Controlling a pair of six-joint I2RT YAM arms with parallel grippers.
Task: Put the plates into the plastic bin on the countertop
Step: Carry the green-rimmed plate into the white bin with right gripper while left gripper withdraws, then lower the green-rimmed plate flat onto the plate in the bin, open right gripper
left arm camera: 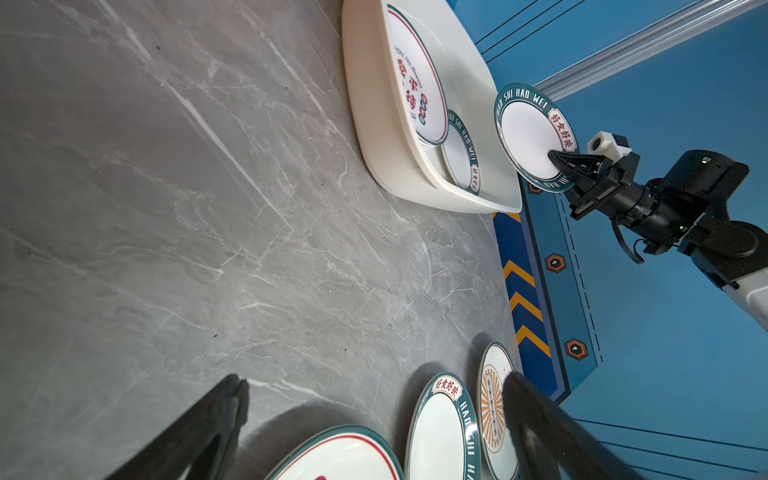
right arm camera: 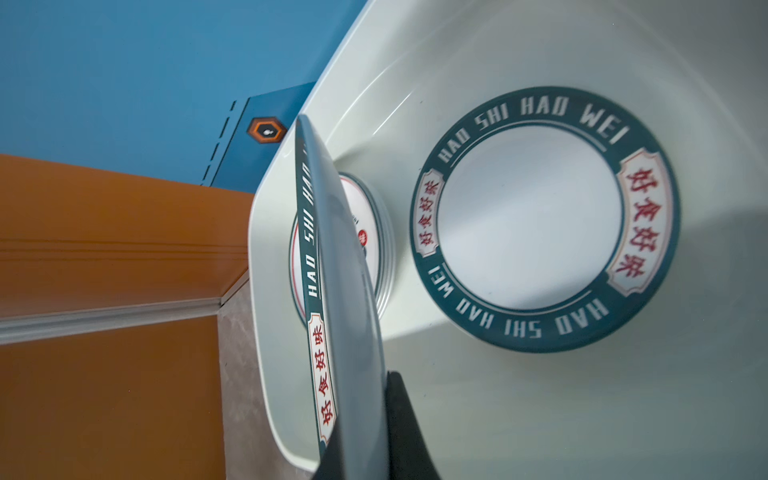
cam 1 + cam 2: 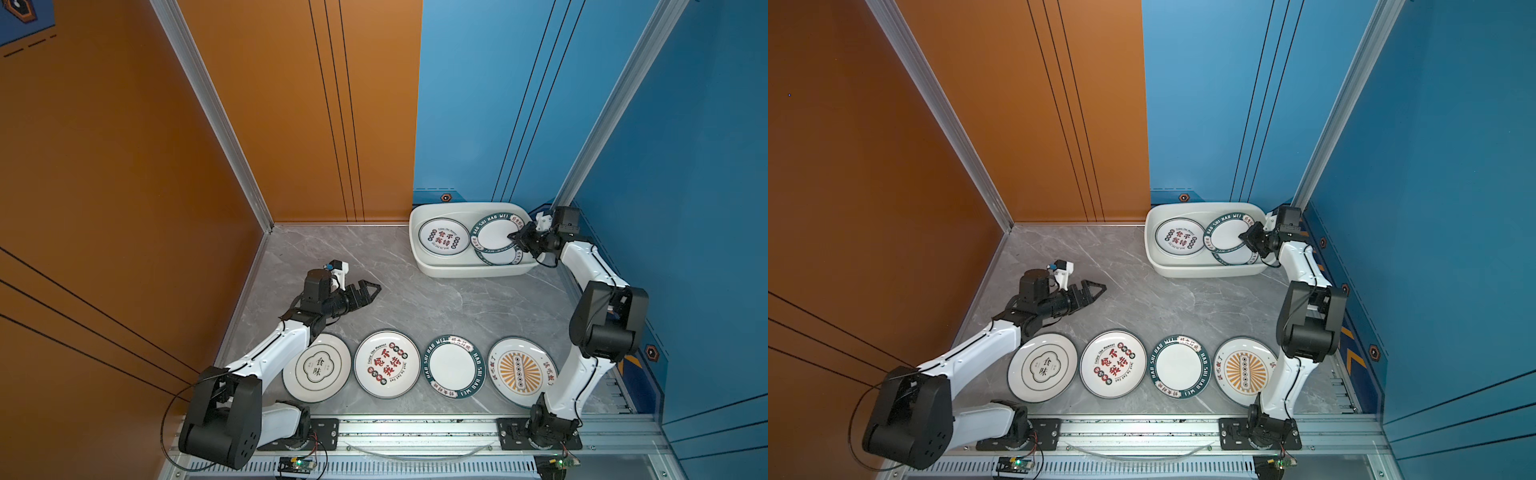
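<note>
One teal-rimmed plate [image 3: 492, 242] was clenched by the right gripper [image 3: 514, 237] over the plastic bin [image 3: 469, 271]. The left gripper [image 3: 375, 289] gaped wide, released.

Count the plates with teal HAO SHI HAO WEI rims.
3: row plate on the countertop; held plate in the right hand; flat plate in the bin. Others may hide beneath.

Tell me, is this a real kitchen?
Probably not: it looks like a robot test booth. The marble-look countertop is boxed in by orange and blue panels with aluminium framing, and two robot arms bolted to the front rail handle plates.
</note>
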